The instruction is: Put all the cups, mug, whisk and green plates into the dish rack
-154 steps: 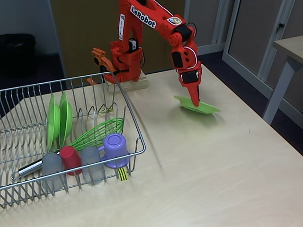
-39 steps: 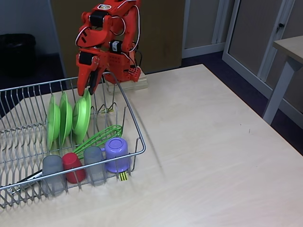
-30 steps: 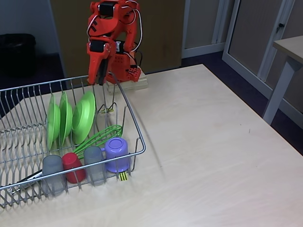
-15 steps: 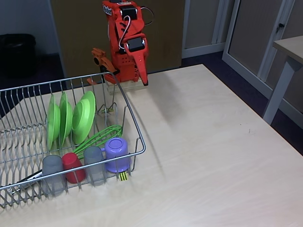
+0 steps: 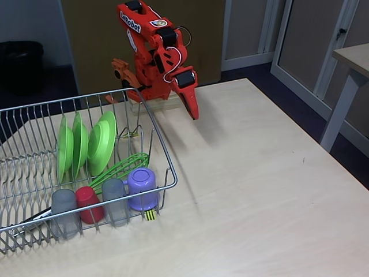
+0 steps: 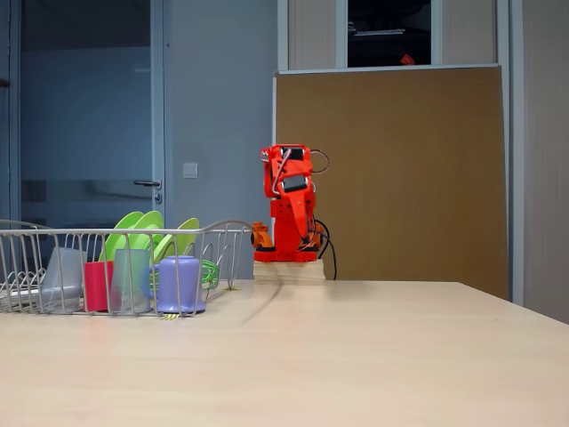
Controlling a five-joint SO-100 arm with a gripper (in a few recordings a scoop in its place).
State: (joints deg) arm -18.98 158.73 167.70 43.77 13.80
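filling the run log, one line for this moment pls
gripper: empty, over table | green plates: three upright in dish rack | table

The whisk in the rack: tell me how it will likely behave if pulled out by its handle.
The whisk would probably flex at its thin green wire loops, while the slim metal handle looks stiff. It looks light. Lying across the dish rack wires behind the cups, it may snag or nudge them.

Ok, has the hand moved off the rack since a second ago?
No, it was already off it. The hand has swung right in the fixed view, from just right of the dish rack back rail to over bare table, clear of the rack's right edge.
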